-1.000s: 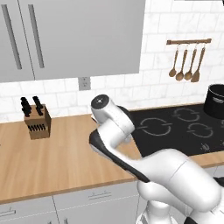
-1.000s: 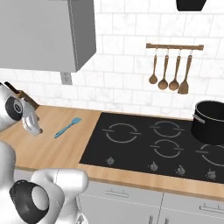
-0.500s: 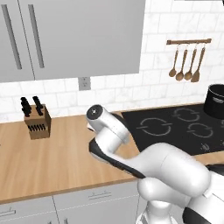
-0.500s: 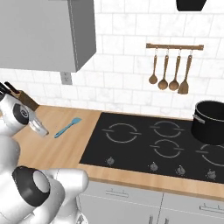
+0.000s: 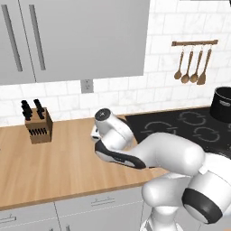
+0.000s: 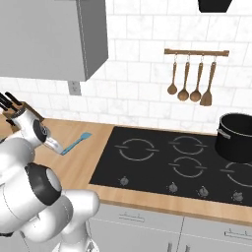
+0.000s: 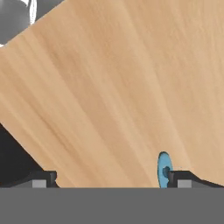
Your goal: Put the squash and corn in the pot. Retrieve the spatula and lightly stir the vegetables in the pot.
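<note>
Arm's swung lower over the counter (image 6: pixel 91 160) — gripper (image 7: pixel 109 181) wide open, holding nothing, spatula (image 6: pixel 77 142) lying beside one finger. Pot (image 6: pixel 238 137) sits far right. Off-centre closing could just shove the handle away

The left base view is looking forward and down from behind the arm's left; the right base view is doing likewise from its right. Both are taking in the counter (image 5: pixel 54 167), cooktop (image 6: pixel 172 157) and pot (image 6: pixel 238 138). The hand view is looking steeply down, close over the counter, catching the spatula (image 7: pixel 163 168).
</note>
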{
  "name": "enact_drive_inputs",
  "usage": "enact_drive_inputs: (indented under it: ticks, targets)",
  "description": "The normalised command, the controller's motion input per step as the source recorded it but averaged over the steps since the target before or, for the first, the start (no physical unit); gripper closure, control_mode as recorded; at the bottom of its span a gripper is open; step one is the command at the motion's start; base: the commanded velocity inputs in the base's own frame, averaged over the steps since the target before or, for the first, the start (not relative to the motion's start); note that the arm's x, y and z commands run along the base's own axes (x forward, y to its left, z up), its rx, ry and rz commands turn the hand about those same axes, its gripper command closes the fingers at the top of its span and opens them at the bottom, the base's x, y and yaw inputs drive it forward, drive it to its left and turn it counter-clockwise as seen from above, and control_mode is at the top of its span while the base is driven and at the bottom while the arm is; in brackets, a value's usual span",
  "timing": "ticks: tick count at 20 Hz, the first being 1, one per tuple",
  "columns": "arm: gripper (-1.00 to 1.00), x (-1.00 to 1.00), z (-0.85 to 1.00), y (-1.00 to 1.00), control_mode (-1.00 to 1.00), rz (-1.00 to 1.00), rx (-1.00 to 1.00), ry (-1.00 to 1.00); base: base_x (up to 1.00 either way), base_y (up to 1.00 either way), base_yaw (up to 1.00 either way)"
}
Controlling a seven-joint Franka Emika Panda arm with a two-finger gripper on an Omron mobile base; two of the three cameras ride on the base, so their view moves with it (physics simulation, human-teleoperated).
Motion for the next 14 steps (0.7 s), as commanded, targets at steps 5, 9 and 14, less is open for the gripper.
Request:
enact_drive_inputs:
  ticks: [5,9,14]
  targets:
    - [-1.00,0.18,-0.26,0.01,-1.00,0.08,0.00,0.00,0.00,0.00,0.00]
    - [-1.00,0.35,-0.26,0.03,-1.00,0.03,0.00,0.00,0.00,0.00,0.00]
    - [-1.00,0.40,-0.14,0.23,-1.00,0.03,0.00,0.00,0.00,0.00,0.00]
